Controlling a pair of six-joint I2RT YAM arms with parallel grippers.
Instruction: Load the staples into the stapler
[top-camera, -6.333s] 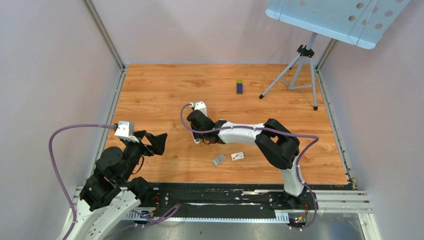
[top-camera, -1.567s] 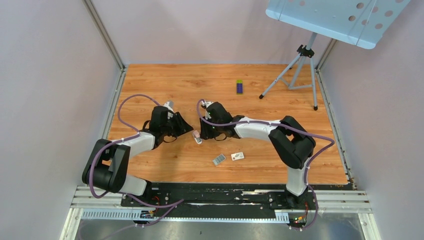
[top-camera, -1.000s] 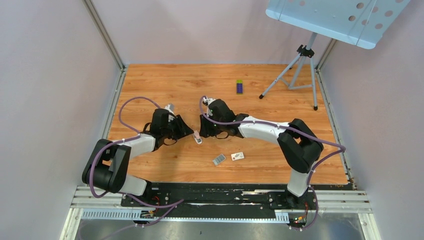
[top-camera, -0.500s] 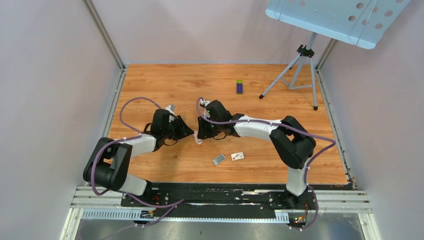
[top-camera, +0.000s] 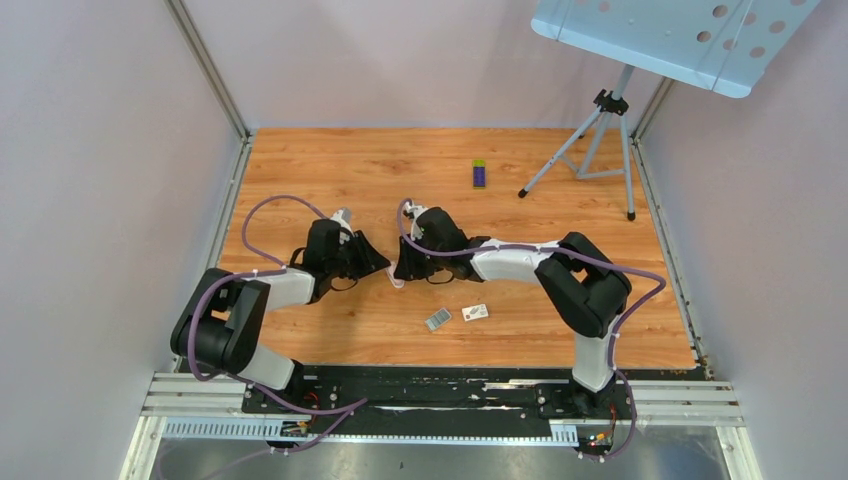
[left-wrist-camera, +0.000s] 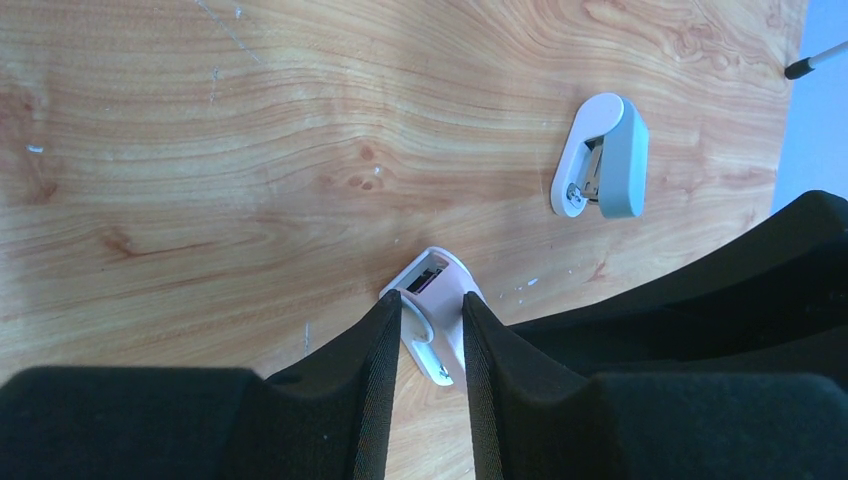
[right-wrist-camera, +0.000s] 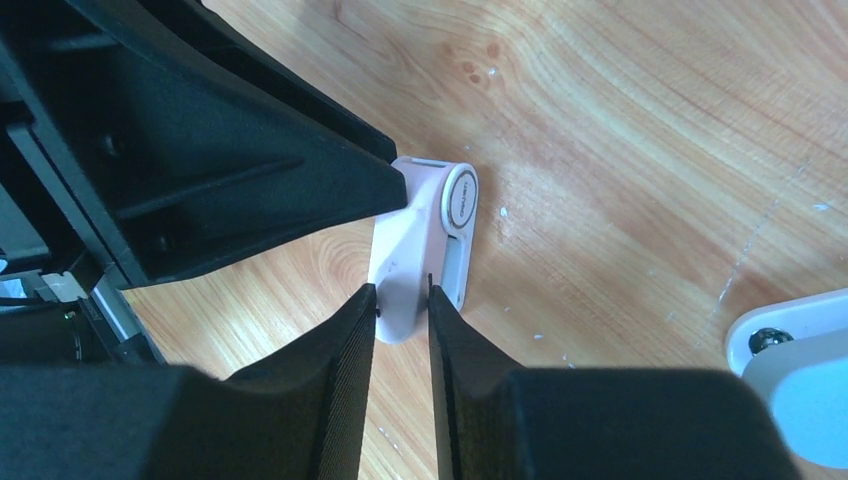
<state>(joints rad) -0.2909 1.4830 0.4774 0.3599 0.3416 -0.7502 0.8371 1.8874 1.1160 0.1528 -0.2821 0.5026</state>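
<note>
A small white stapler (top-camera: 392, 278) lies on the wooden table (top-camera: 330, 170), between my two grippers. In the left wrist view the stapler (left-wrist-camera: 437, 300) sits with its open end facing away, and my left gripper (left-wrist-camera: 432, 298) is shut on its sides. From the opposite side my right gripper (right-wrist-camera: 402, 290) pinches the rounded end of the stapler (right-wrist-camera: 420, 235). The staples (top-camera: 438, 319), a small grey ridged block, lie on the table nearer the arm bases, apart from both grippers.
A small white card (top-camera: 476, 312) lies just right of the staples. A purple-and-green box (top-camera: 479, 174) sits farther back. A tripod (top-camera: 600, 140) stands at back right. A white and pale-blue device (left-wrist-camera: 600, 157) lies close beyond the stapler, under my right arm.
Both pairs of fingers have narrowed onto the stapler over the last second. The right gripper has slid a little left, but the stapler has stayed in place.
</note>
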